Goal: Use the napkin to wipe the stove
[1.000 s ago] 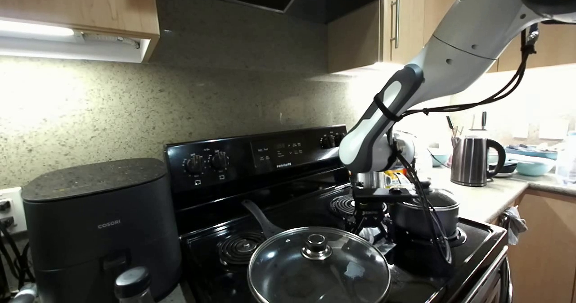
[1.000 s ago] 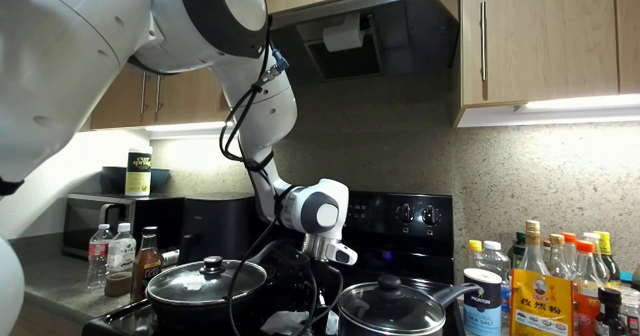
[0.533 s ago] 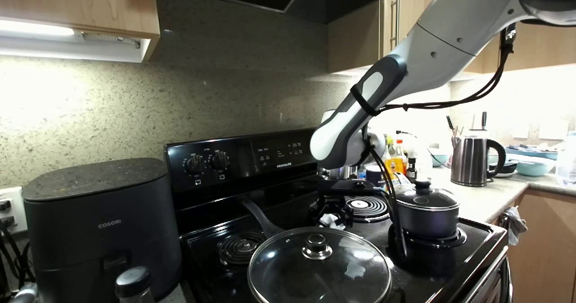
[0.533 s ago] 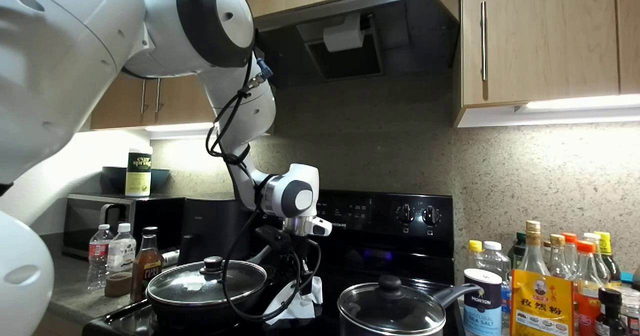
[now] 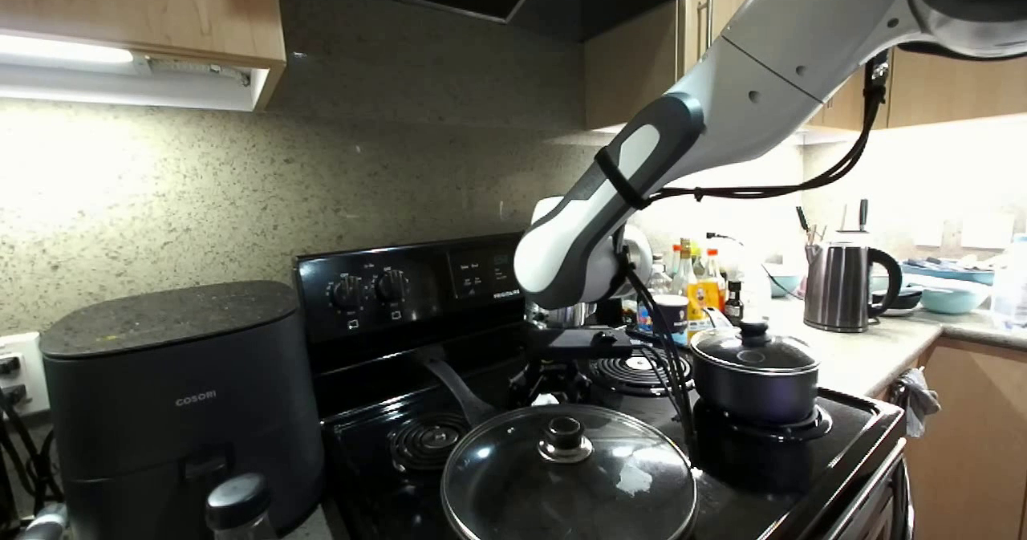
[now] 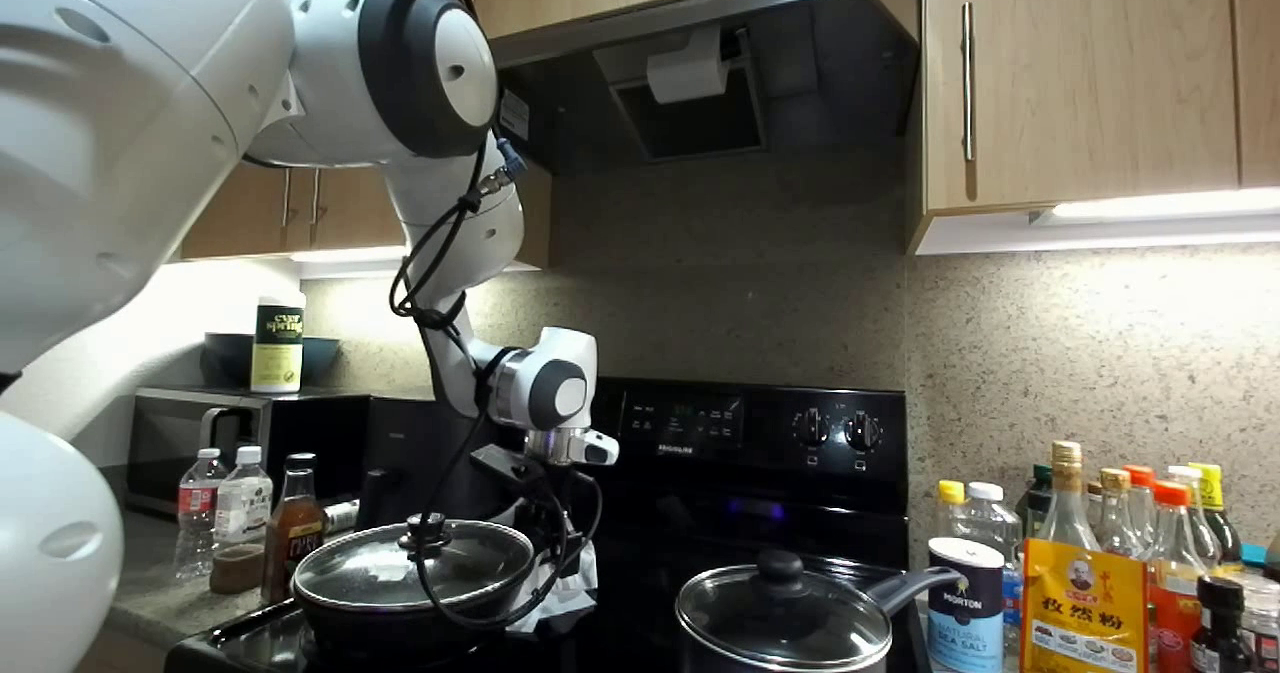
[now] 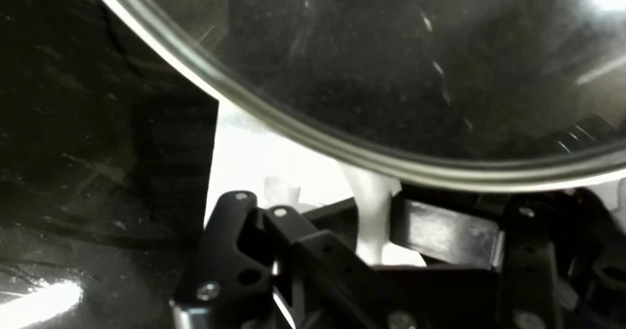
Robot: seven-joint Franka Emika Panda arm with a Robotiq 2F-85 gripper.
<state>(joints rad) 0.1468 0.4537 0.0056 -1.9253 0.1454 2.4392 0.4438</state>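
Observation:
The white napkin is pinched in my gripper, which is shut on it. Part of the cloth spreads out over the stove's dark surface, and part passes under the rim of a glass lid in the wrist view. Below my wrist in an exterior view, the napkin hangs between the lidded pan and the pot, apparently touching the cooktop. The glossy black stove has a raised knob panel at its back. From the opposite angle the lid hides the fingertips, and only a scrap of napkin shows above it.
A black pan with a glass lid stands right beside the gripper, its handle pointing to the back panel. A smaller lidded pot occupies another burner. The black air fryer borders the stove; a salt can and several bottles flank its other side.
My gripper has carried the napkin leftward in both exterior views, away from the small pot and up beside the lidded pan. The grip has stayed shut.

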